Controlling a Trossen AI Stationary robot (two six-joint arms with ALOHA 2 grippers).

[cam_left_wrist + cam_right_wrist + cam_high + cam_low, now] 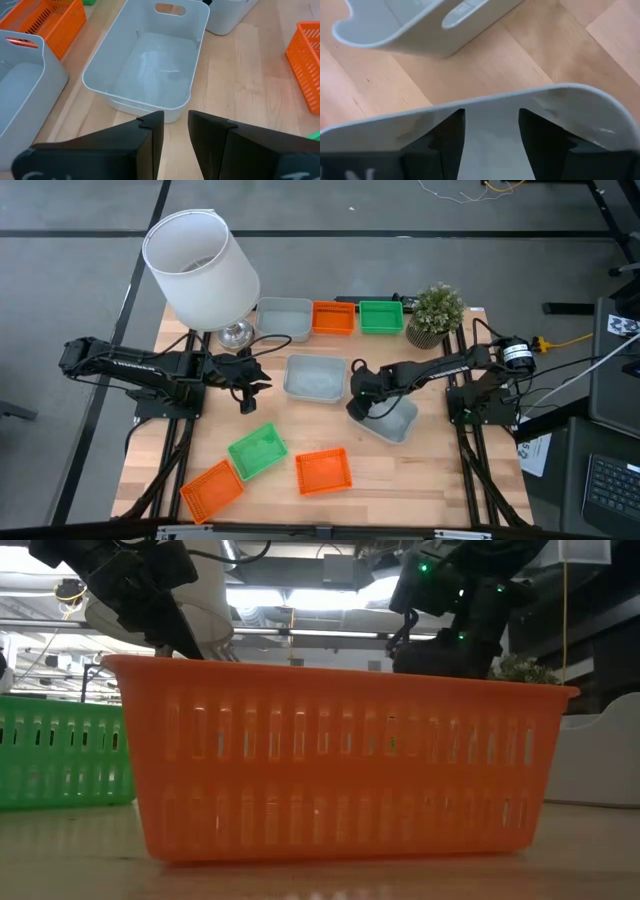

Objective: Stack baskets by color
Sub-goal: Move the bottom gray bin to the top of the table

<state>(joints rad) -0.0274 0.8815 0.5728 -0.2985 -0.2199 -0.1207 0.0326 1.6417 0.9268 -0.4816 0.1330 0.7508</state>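
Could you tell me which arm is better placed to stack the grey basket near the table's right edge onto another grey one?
The right: the right gripper already has its fingertips inside that grey basket's rim, jaws open. The left gripper is empty.

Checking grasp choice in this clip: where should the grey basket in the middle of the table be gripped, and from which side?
Probably its rim. The middle grey basket sits upright and open-topped with thin walls, so a gripper coming from above can straddle one wall. The left gripper is open, empty and faces its near short wall; the handle slot pierces the far end.

Low view: orange basket (340, 760) blocks most of the desk behind it. Lampshade (200, 268) hides part of the desk's far left corner. Right fingers (452, 145) hidden behind orange basket.
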